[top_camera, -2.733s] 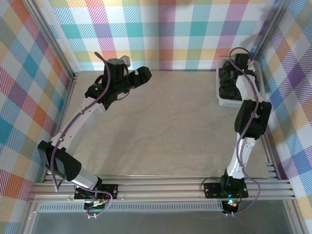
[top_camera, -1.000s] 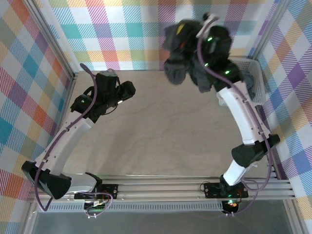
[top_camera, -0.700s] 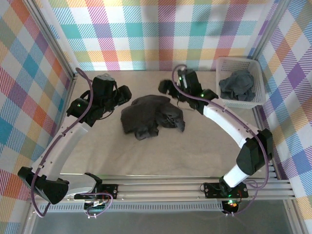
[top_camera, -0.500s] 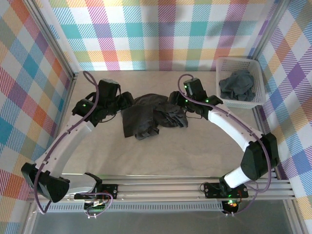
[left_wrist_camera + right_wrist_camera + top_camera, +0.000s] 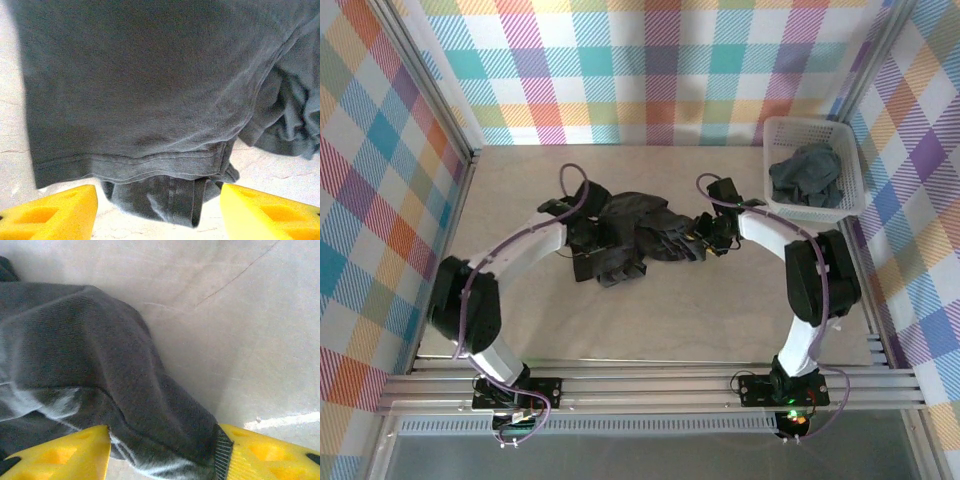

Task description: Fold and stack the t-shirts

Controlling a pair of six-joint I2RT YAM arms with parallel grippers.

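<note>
Where t-shirt lies: crumpled on table
Left gripper: fingers apart, by hem
Right gripper: fingers apart, around fold

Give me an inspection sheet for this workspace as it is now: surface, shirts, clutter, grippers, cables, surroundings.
Surface: pale table, a few thin marks.
Job's things: one dark t-shirt crumpled mid-table, not folded; second t-shirt bunched in the white basket, far right.
Clutter: nothing seen.
Grippers: left gripper open at the shirt's hem; right gripper open, a cloth fold between its fingers.
Cables: purple cable looped at the left wrist.
Surroundings: plaid walls; metal rails at the near edge.
</note>
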